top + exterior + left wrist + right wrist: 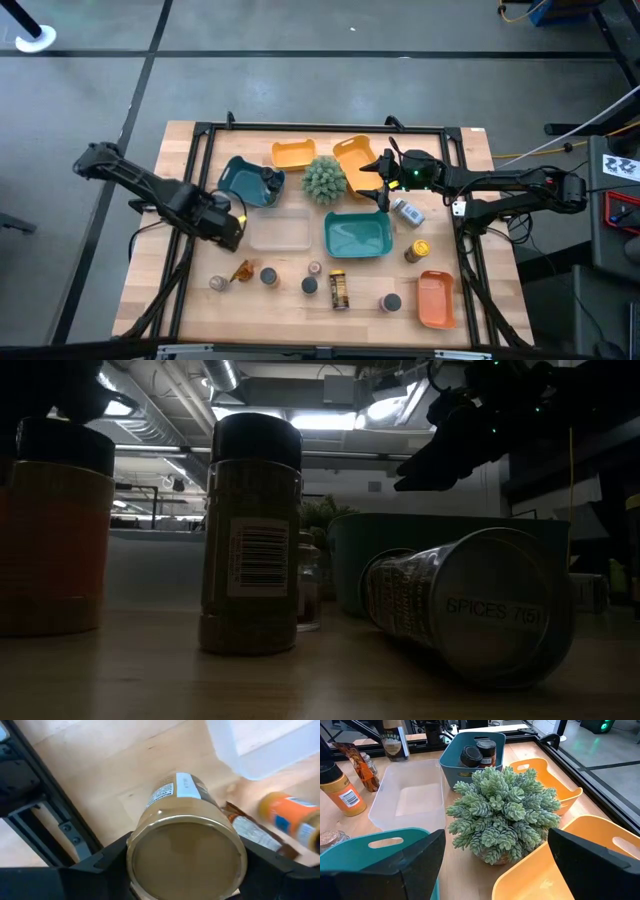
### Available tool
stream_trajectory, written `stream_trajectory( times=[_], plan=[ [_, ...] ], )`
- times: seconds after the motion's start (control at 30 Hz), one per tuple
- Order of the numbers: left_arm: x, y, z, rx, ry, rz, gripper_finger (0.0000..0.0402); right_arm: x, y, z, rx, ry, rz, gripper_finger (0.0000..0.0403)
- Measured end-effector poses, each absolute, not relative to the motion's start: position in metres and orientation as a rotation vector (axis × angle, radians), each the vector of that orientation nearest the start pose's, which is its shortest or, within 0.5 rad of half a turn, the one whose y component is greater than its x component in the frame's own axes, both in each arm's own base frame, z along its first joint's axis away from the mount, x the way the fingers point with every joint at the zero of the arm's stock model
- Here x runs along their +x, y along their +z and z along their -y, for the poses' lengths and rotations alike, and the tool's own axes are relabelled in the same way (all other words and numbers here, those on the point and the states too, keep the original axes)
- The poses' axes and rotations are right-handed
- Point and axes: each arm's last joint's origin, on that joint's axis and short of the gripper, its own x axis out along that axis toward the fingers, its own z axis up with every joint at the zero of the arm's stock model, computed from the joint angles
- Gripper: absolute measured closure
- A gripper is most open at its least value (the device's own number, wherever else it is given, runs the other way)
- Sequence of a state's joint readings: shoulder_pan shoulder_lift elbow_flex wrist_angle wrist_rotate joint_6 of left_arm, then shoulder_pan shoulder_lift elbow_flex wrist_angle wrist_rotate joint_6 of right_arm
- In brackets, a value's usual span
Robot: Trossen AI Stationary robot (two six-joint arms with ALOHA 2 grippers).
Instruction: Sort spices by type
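My left gripper point(186, 870) pinches a tan jar point(186, 851) across its body, base toward the wrist camera, with a dark finger pressed on either side of it. In the overhead picture that gripper point(228, 226) sits just beside the clear tray point(281, 232), on the side away from the green plant point(324, 179). The grip is on a smooth round wall, so I judge the jar could roll or slip out if I swing too fast. It could then fall onto the amber packet point(252, 831) and the orange-labelled dark-lidded jar point(292, 818) lying just beyond it.

My right gripper point(492, 865) hovers with its fingers spread wide and nothing between them, close to the plant point(502, 815) and over the gap between a teal tray point(380, 845) and an orange tray point(555, 870). From above, this gripper point(384, 180) is just to the side of the plant, away from the clear tray. A careless descent could clip the plant or a tray rim.

Beyond the plant from the right wrist, a dark teal tray point(465, 775) already holds two dark-capped jars point(479, 754). A white-labelled jar point(407, 211) lies on its side beside the plant-side teal tray. More jars stand in a row along the table edge farthest from the plant, among them a dark-capped jar point(250, 535) and a tipped tin point(470, 610). A tipped one may roll when nudged.
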State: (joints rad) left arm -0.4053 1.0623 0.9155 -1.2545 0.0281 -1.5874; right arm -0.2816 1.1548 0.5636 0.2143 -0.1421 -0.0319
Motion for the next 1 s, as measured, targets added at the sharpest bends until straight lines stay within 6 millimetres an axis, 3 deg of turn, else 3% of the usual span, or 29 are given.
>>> stream_trajectory(
  times=[0.5, 0.73, 1.0],
  plan=[
    [0.123, 0.291, 0.043, -1.201, 0.683, -1.076, 0.0140, 0.232, 0.223, 0.063, 0.048, -0.132, -0.371, 0.0052],
    [0.127, 0.299, 0.031, -1.189, 0.620, -0.925, 0.0139, 0.231, 0.223, 0.063, 0.048, -0.132, -0.371, 0.0052],
    [0.144, 0.309, 0.015, -1.116, 0.517, -0.754, 0.0139, 0.231, 0.223, 0.063, 0.048, -0.132, -0.371, 0.0052]
  ],
)
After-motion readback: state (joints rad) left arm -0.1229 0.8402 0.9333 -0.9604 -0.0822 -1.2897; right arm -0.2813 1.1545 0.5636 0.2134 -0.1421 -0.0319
